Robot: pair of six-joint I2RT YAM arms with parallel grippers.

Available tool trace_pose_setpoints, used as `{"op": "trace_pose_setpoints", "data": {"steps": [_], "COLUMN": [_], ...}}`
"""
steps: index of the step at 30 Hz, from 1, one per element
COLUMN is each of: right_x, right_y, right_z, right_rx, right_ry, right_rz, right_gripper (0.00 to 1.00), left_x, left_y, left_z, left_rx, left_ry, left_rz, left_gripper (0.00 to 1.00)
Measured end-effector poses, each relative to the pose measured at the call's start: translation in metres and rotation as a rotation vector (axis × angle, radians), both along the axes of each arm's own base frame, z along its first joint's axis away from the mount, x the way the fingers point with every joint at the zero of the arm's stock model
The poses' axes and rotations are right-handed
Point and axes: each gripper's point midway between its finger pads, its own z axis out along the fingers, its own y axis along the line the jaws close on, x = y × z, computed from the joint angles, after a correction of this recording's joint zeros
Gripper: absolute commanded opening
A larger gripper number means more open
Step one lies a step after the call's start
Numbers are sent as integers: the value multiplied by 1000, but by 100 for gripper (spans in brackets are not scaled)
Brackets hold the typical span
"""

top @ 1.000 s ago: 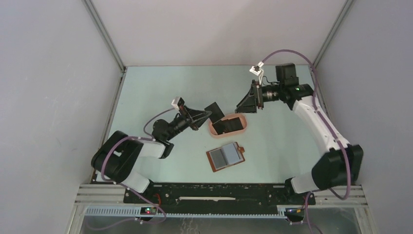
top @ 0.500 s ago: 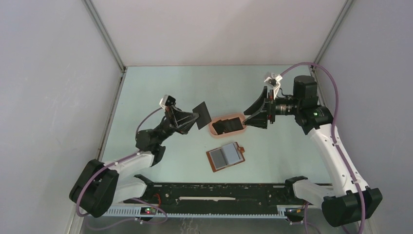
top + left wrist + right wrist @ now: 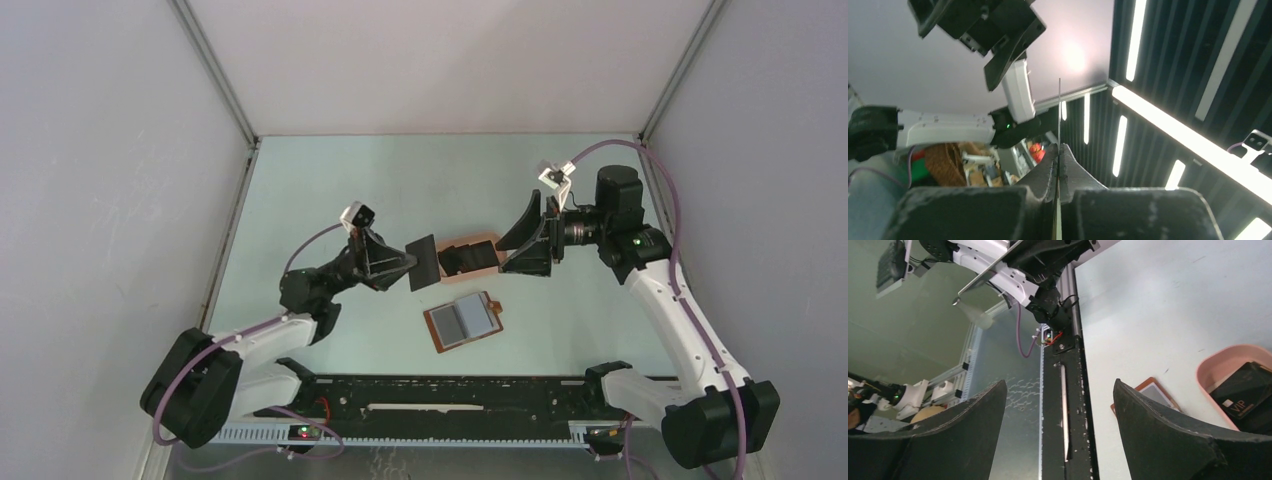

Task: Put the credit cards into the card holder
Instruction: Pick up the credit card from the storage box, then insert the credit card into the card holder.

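My left gripper [image 3: 404, 263] is shut on a black credit card [image 3: 423, 262], which hangs in the air just left of the pink tray [image 3: 488, 238]. In the left wrist view that card [image 3: 1059, 115] shows edge-on, pinched between the fingertips [image 3: 1066, 159]. More black cards [image 3: 462, 258] lie in the tray. The card holder [image 3: 462, 320] lies open on the table in front of the tray, grey pockets up. My right gripper [image 3: 508, 255] is wide open at the tray's right end, with nothing between its fingers [image 3: 973, 420]. The right wrist view shows a tray card [image 3: 1243, 392] and a corner of the holder [image 3: 1153, 389].
The black base rail [image 3: 450, 392] runs along the table's near edge, also seen in the right wrist view [image 3: 1065, 405]. Grey walls close in the table on the left, right and back.
My left gripper has carried the black card away from the tray, left, then nearer and higher. My right arm moved a little nearer at the tray's right end, and its jaws opened wider.
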Motion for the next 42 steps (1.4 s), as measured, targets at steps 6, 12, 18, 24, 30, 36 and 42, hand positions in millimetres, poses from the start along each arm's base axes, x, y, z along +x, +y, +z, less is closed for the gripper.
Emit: {"op": "trace_pose_setpoints", "data": {"steps": [6,12,18,24,30,36,42], "right_x": [-6,3,11,9,18,14,8], "right_y": [9,15,20,32,39,49,51], "right_z": [2,-6,-20,-35,-59,-75,-75], "right_rx": [14,2,-23,-59,-103,-134,-123], "right_ry": [66,133,161,152,190,205,214], "right_rz": [32,22,17,40,39,79,117], "right_gripper": [82,81,80,78,76,59,52], "left_x": [-5,21,33,32,29,31,33], "left_y": [-16,-33,-40,-53,-62,-65,-65], "left_z": [-27,-81,-93,-118,-115,-104,-107], "left_rx": [124,413,612,688,659,612,609], "left_ry": [-118,-301,-488,-541,-588,-625,-626], "left_rz": [-10,178,304,285,286,319,334], "left_gripper": [0,0,0,0,0,0,0]}}
